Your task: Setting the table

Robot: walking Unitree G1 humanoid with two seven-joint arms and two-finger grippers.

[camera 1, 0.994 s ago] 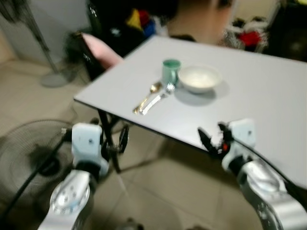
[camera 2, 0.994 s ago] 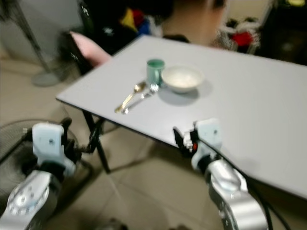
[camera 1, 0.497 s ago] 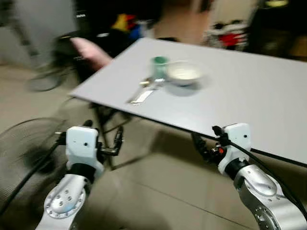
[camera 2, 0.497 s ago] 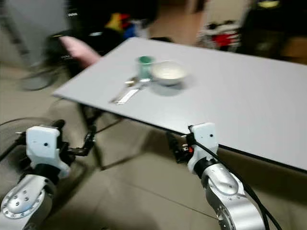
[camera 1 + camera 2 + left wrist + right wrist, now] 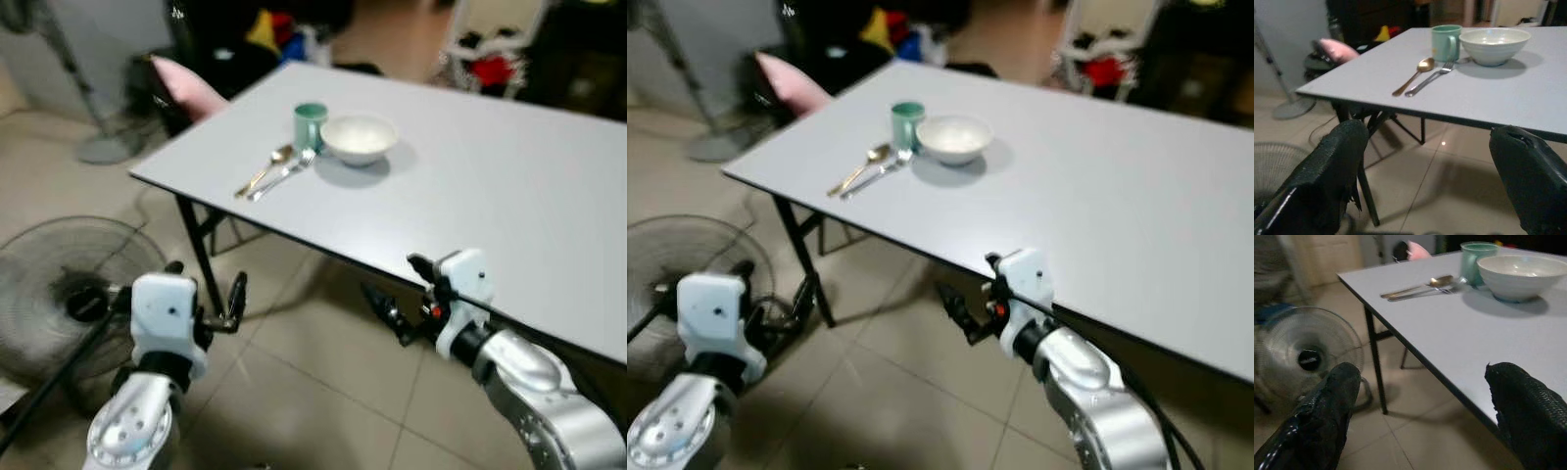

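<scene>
Both grippers — left gripper, right gripper — spread, in front of table edge.

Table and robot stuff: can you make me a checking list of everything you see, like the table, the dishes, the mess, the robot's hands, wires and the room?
Surface: grey folding table, mostly bare.
Job's things: green mug beside white bowl; gold spoon and silver fork lying side by side near the corner.
Clutter: nothing seen on the table.
Grippers: left gripper and right gripper open, holding nothing, by the table's edge.
Cables: black cable by the left arm.
Surroundings: floor fan, pink cushion, tiled floor.
</scene>
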